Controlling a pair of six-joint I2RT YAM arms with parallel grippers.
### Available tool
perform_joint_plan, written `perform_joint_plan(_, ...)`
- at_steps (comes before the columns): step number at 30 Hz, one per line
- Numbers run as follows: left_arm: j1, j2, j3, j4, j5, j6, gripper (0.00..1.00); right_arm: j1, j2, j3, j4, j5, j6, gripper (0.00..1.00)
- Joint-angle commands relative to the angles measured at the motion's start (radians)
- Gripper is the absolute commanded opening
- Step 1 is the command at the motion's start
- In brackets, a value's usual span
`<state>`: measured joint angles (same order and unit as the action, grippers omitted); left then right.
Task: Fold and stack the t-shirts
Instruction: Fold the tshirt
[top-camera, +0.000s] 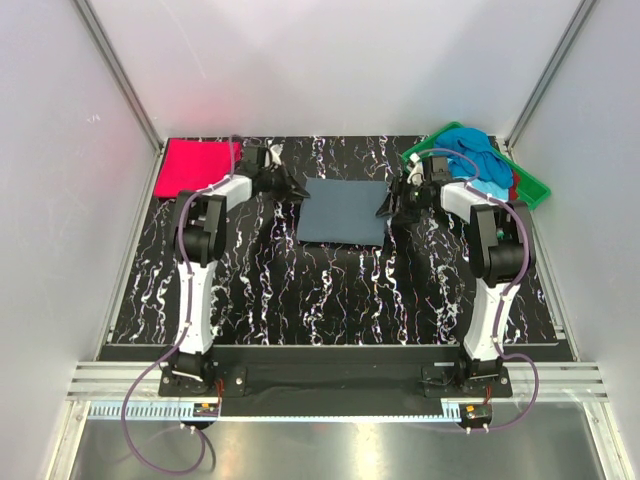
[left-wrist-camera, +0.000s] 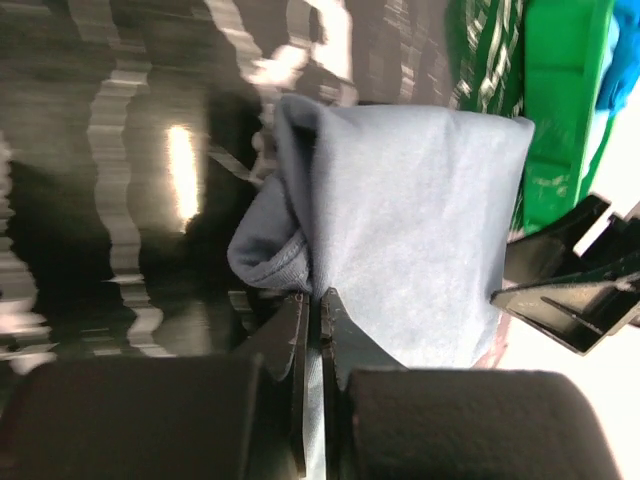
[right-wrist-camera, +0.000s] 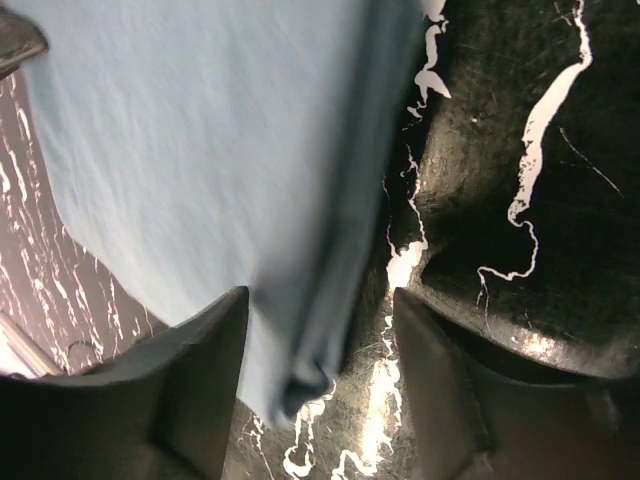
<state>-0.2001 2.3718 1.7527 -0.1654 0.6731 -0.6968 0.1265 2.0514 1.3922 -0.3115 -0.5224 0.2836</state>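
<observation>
The slate grey-blue t-shirt (top-camera: 343, 210) lies folded into a rectangle at the middle back of the table. My left gripper (top-camera: 290, 186) is at its left edge, and in the left wrist view it (left-wrist-camera: 318, 300) is shut on a fold of the grey cloth (left-wrist-camera: 410, 220). My right gripper (top-camera: 388, 207) is at the shirt's right edge. In the right wrist view it (right-wrist-camera: 320, 315) is open, and its jaws straddle the shirt's corner (right-wrist-camera: 200, 150) low over the table. The bright red-pink t-shirt (top-camera: 195, 167) lies folded at the back left.
A green plastic tray (top-camera: 530, 185) stands at the back right, holding a heap of dark blue (top-camera: 468, 140) and turquoise cloth (top-camera: 488, 175) with a bit of red (top-camera: 514, 186). The tray (left-wrist-camera: 560, 90) shows behind the grey shirt in the left wrist view. White walls enclose the black marbled table (top-camera: 330, 290).
</observation>
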Motion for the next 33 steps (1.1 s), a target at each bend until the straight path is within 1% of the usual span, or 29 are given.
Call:
perform_joint_plan(1, 0.019, 0.029, -0.025, 0.098, 0.068, -0.055, 0.0, -0.007, 0.019, -0.001, 0.018, -0.065, -0.026, 0.61)
perform_joint_plan(3, 0.019, 0.043, -0.024, 0.104, 0.068, -0.066, 0.0, -0.008, 0.041, -0.001, 0.02, -0.073, -0.023, 0.54)
perform_joint_plan(4, 0.019, 0.049, -0.021, 0.11, 0.072, -0.072, 0.0, -0.011, 0.05, 0.001, 0.026, -0.085, -0.023, 0.46)
perform_joint_plan(5, 0.019, 0.055, -0.012, 0.112, 0.072, -0.079, 0.0, -0.011, 0.064, 0.008, 0.025, -0.088, -0.018, 0.41)
perform_joint_plan(7, 0.021, 0.072, -0.004, 0.11, 0.079, -0.082, 0.0, -0.014, 0.07, 0.013, 0.026, -0.097, -0.02, 0.36)
perform_joint_plan(8, 0.019, 0.076, 0.005, 0.106, 0.082, -0.082, 0.0, -0.013, 0.07, 0.016, 0.028, -0.096, -0.018, 0.36)
perform_joint_plan(10, 0.021, 0.087, 0.01, 0.104, 0.091, -0.084, 0.0, -0.016, 0.056, 0.016, 0.028, -0.084, -0.015, 0.38)
perform_joint_plan(11, 0.021, 0.089, 0.011, 0.104, 0.092, -0.087, 0.0, -0.021, 0.03, 0.008, 0.026, -0.083, -0.002, 0.42)
perform_joint_plan(15, 0.025, 0.092, 0.013, 0.11, 0.12, -0.102, 0.0, -0.025, -0.06, -0.012, 0.025, -0.094, 0.034, 0.67)
perform_joint_plan(19, 0.024, 0.067, -0.009, 0.11, 0.114, -0.107, 0.0, -0.024, -0.105, -0.038, 0.029, -0.175, 0.069, 0.69)
perform_joint_plan(21, 0.025, 0.053, -0.024, 0.112, 0.108, -0.109, 0.0, -0.021, -0.103, -0.058, 0.029, -0.182, 0.071, 0.68)
perform_joint_plan(23, 0.025, 0.052, -0.027, 0.112, 0.111, -0.11, 0.0, -0.018, -0.102, -0.081, 0.031, -0.195, 0.069, 0.59)
perform_joint_plan(24, 0.024, 0.05, -0.03, 0.11, 0.114, -0.113, 0.0, -0.018, -0.103, -0.085, 0.032, -0.206, 0.072, 0.52)
perform_joint_plan(25, 0.025, 0.05, -0.032, 0.11, 0.114, -0.113, 0.0, -0.018, -0.108, -0.091, 0.031, -0.221, 0.077, 0.4)
perform_joint_plan(27, 0.025, 0.04, -0.045, 0.107, 0.106, -0.107, 0.0, -0.018, -0.151, -0.113, 0.031, -0.223, 0.095, 0.3)
perform_joint_plan(29, 0.024, 0.03, -0.061, 0.099, 0.095, -0.099, 0.0, -0.014, -0.193, -0.11, 0.037, -0.263, 0.118, 0.24)
perform_joint_plan(33, 0.025, 0.017, -0.078, 0.075, 0.079, -0.089, 0.0, 0.018, -0.177, -0.085, 0.141, -0.401, 0.206, 0.22)
